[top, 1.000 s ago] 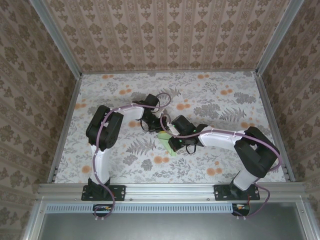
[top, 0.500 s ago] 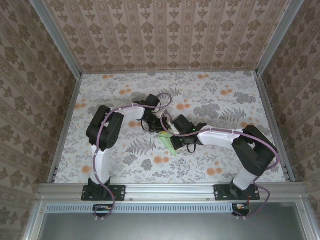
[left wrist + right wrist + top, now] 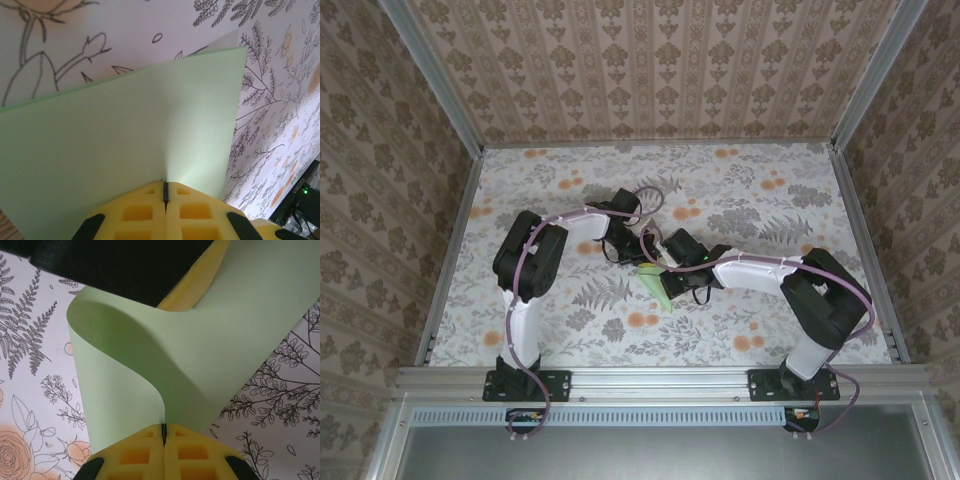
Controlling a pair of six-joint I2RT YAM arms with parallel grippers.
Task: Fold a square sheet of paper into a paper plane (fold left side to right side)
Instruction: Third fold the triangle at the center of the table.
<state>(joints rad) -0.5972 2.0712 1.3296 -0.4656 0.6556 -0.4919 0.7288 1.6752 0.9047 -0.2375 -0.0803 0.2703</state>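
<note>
The pale-green sheet of paper [image 3: 661, 298] lies mid-table between both arms, with one side lifted and curled over. My right gripper [image 3: 163, 429] is shut on that curled edge, which runs straight into its yellow foam jaws. From above, the right gripper [image 3: 666, 283] sits at the sheet's right side. My left gripper [image 3: 165, 186] is shut, and its tips rest on the flat part of the paper [image 3: 125, 130]. In the right wrist view, one of the left gripper's yellow fingers [image 3: 200, 282] bears on the paper [image 3: 240, 315] beyond the curl.
The table [image 3: 770, 200] wears a cloth printed with ferns and orange flowers. Patterned walls close it in at the back and both sides, behind metal rails [image 3: 450, 250]. Purple cables loop over both wrists near the paper.
The right arm has drawn slightly left, carrying the paper's edge slightly down and over, so the sheet looks narrower from above. The left arm has stayed put.
</note>
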